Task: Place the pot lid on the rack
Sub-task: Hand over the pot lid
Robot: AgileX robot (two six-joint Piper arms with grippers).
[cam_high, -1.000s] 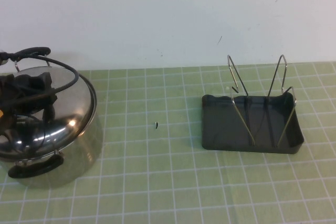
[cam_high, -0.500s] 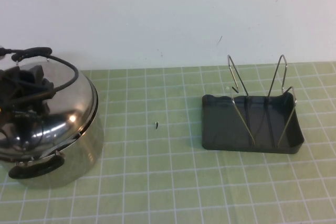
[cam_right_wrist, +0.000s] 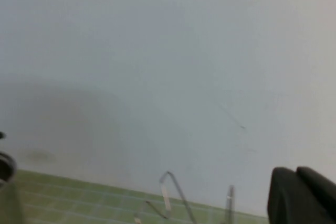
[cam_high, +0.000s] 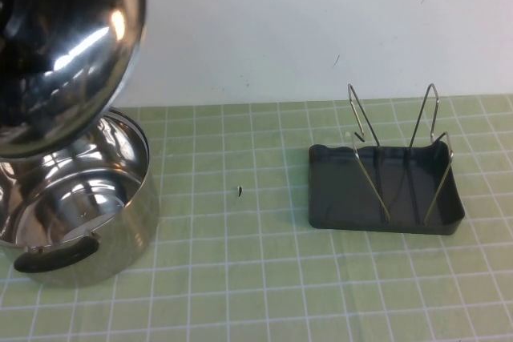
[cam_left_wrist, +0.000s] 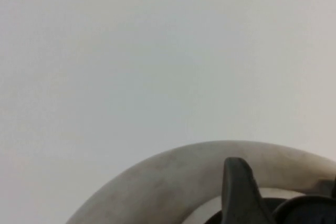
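The shiny domed pot lid (cam_high: 68,46) hangs tilted in the air at the upper left of the high view, above the open pot (cam_high: 80,214). My left gripper (cam_left_wrist: 283,198) is outside the high view. In the left wrist view a dark finger (cam_left_wrist: 236,192) stands beside the lid's black knob (cam_left_wrist: 310,211), with the lid's rim (cam_left_wrist: 210,158) arching over it; the gripper holds the lid by the knob. The rack (cam_high: 385,190), a dark grey tray with two wire loops, sits at the right. My right gripper (cam_right_wrist: 295,182) is shut and empty, outside the high view; the rack's wires (cam_right_wrist: 173,192) show in its wrist view.
The steel pot with a black handle (cam_high: 52,254) stands at the table's left on the green checked mat (cam_high: 240,278). A small dark speck (cam_high: 240,191) lies between pot and rack. A white wall (cam_high: 280,22) rises behind the table.
The lid has come off the pot and risen high, tilting so its domed top faces the camera. The pot now stands open. The rack has not moved.
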